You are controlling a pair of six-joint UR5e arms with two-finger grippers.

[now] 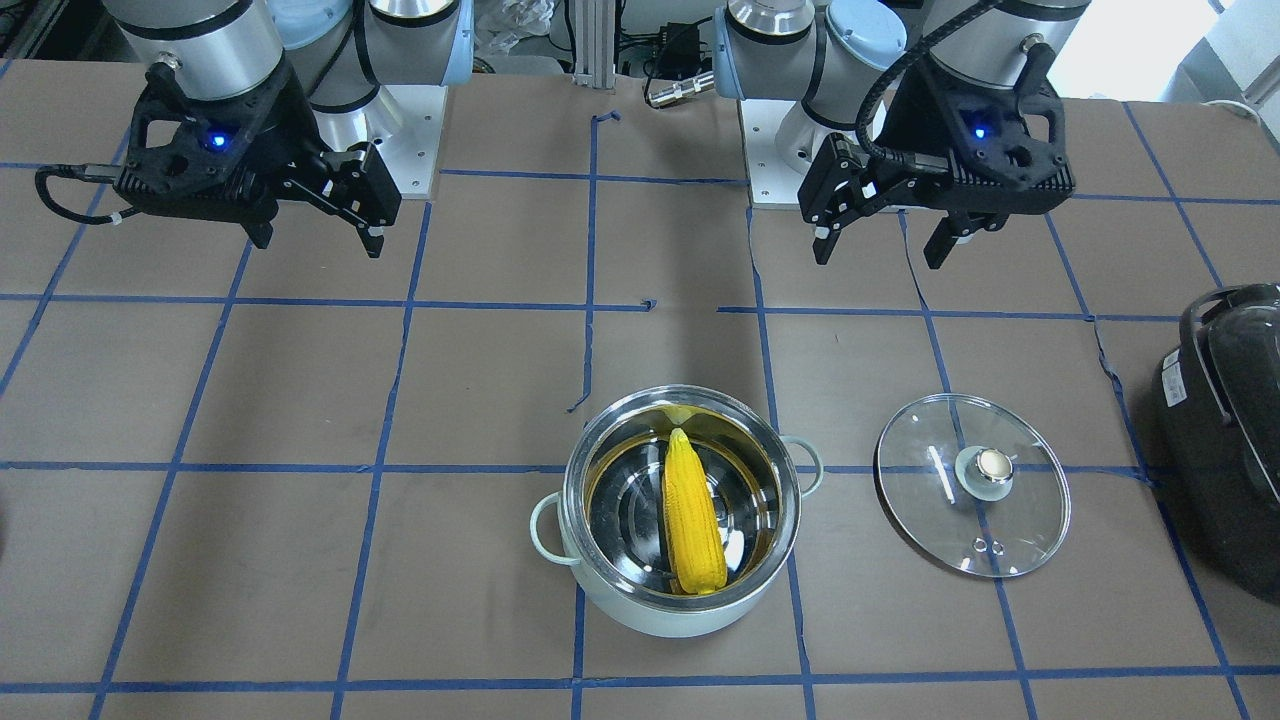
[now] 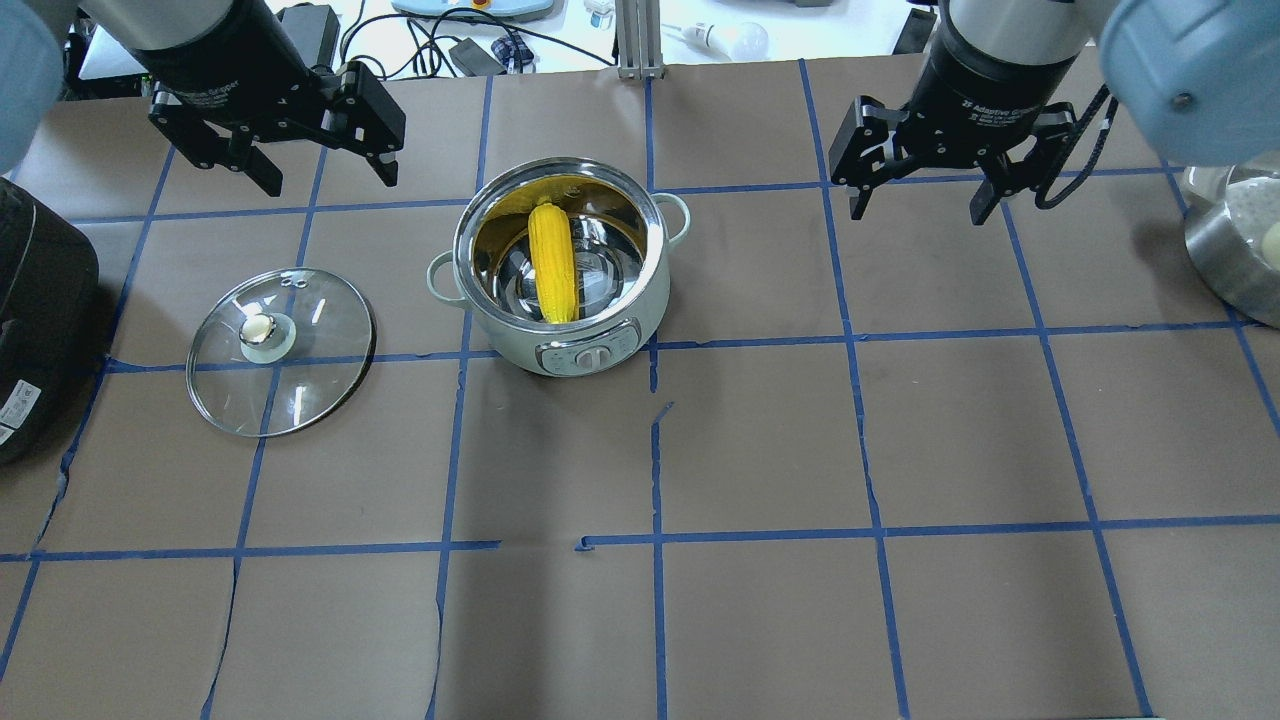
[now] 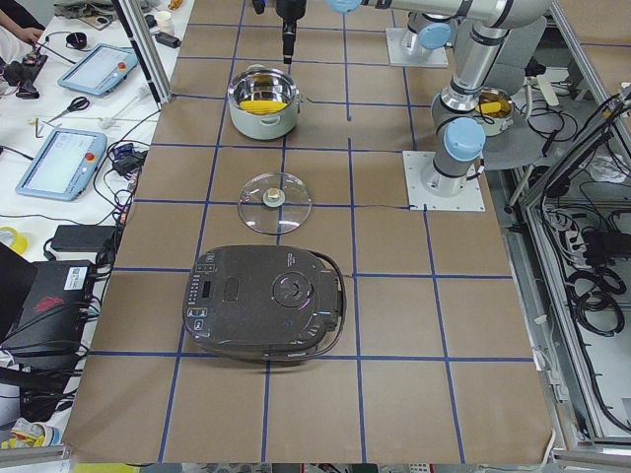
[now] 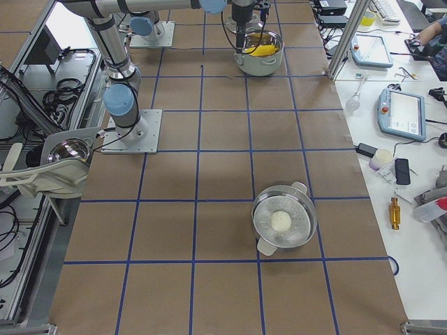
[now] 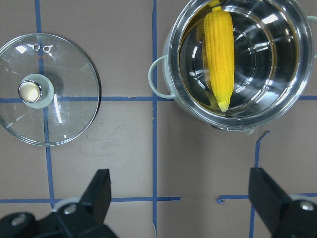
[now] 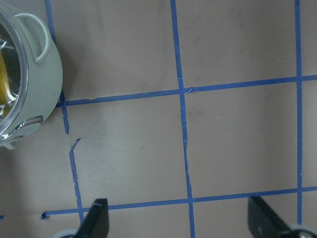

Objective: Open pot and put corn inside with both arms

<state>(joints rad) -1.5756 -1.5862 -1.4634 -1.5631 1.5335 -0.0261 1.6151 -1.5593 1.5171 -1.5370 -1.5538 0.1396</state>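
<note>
The mint-green pot (image 1: 650, 610) stands open on the table, also in the overhead view (image 2: 590, 350) and the left wrist view (image 5: 157, 77). The yellow corn (image 1: 692, 520) lies inside it, leaning on the steel wall (image 2: 553, 262) (image 5: 219, 54). The glass lid (image 1: 930, 500) lies flat on the table beside the pot, knob up (image 2: 300, 370) (image 5: 64, 114). My left gripper (image 2: 330, 180) (image 1: 880, 252) (image 5: 181, 198) is open and empty, raised behind the lid and pot. My right gripper (image 2: 918, 212) (image 1: 318, 238) (image 6: 178, 220) is open and empty, raised to the pot's other side.
A large black appliance (image 2: 35, 300) (image 1: 1230, 440) sits beyond the lid at the table's left end. A steel bowl with a white ball (image 4: 284, 220) (image 2: 1235, 250) stands toward the right end. Blue tape lines grid the brown table.
</note>
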